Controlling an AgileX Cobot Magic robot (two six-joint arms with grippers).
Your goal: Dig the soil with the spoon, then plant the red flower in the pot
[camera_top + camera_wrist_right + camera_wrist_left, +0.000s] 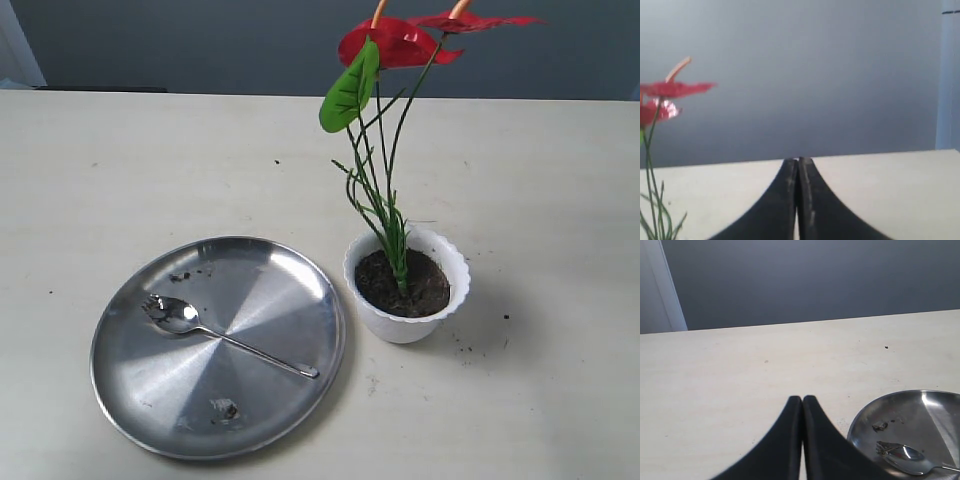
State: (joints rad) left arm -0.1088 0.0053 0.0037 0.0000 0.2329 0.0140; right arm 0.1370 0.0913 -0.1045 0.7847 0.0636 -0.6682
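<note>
The red flower [400,42] stands upright with its stems [385,200] set in the dark soil [403,284] that fills the white scalloped pot [407,285]. The silver spoon [220,333] lies on the steel plate [300,290], bowl to the left, with bits of soil on it. Neither gripper appears in the exterior view. In the left wrist view my left gripper [802,399] is shut and empty above the table, beside the plate [920,402] and spoon [907,458]. In the right wrist view my right gripper [798,161] is shut and empty, with the flower [672,90] off to one side.
Small crumbs of soil [224,407] lie on the plate and on the table to the right of the pot [465,345]. The pale table [150,170] runs back to a grey wall.
</note>
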